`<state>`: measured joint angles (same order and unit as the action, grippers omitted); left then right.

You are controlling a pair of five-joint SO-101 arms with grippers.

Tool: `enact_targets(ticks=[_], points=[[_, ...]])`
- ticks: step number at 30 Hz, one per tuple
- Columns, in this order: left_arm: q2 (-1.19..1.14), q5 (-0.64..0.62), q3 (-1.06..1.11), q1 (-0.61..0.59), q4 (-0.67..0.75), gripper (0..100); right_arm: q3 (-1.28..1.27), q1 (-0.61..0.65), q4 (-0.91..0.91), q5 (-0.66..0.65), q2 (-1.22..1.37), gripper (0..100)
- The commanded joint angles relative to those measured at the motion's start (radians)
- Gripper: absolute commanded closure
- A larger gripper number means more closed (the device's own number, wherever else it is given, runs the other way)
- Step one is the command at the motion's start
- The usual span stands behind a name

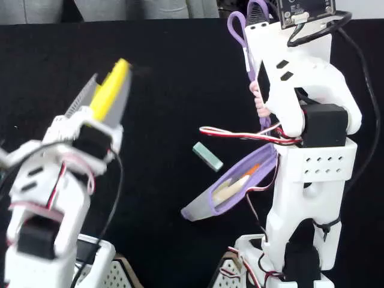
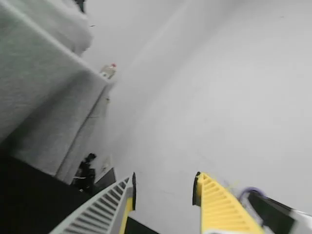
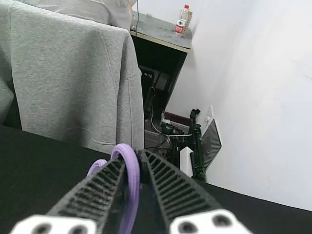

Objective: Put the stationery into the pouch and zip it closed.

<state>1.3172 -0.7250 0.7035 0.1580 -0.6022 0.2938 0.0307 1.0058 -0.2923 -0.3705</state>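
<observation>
Pouch [image 1: 231, 189] hangs open by its purple strap [image 3: 126, 147], clamped in the right gripper [image 3: 132, 158]; the teal eraser [image 1: 207, 156] lies at its 11 o'clock, at 4 o'clock from the left gripper [image 1: 108, 71], whose fingers stand apart.

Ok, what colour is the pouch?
Lilac, a pale purple. The pouch shows best in the high view.
</observation>
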Motion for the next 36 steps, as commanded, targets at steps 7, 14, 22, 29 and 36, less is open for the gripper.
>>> enact_targets(ticks=[7,14,22,29,36], points=[[-0.457,-0.015,0.252,0.008,0.153,79,0.048,-0.012,0.003,-0.009,-0.038,98.7],[-0.822,-0.201,0.142,0.128,0.166,79,0.045,-0.012,0.003,-0.009,-0.038,98.7],[-1.192,-0.341,-0.085,0.268,0.152,79,0.044,-0.012,0.003,-0.009,-0.038,98.7],[-1.247,-0.443,-0.200,0.375,-0.107,79,0.044,-0.012,0.003,-0.009,-0.038,98.7],[-1.258,-0.445,-0.236,0.386,-0.066,79,0.042,-0.011,0.003,-0.009,-0.036,98.7]])
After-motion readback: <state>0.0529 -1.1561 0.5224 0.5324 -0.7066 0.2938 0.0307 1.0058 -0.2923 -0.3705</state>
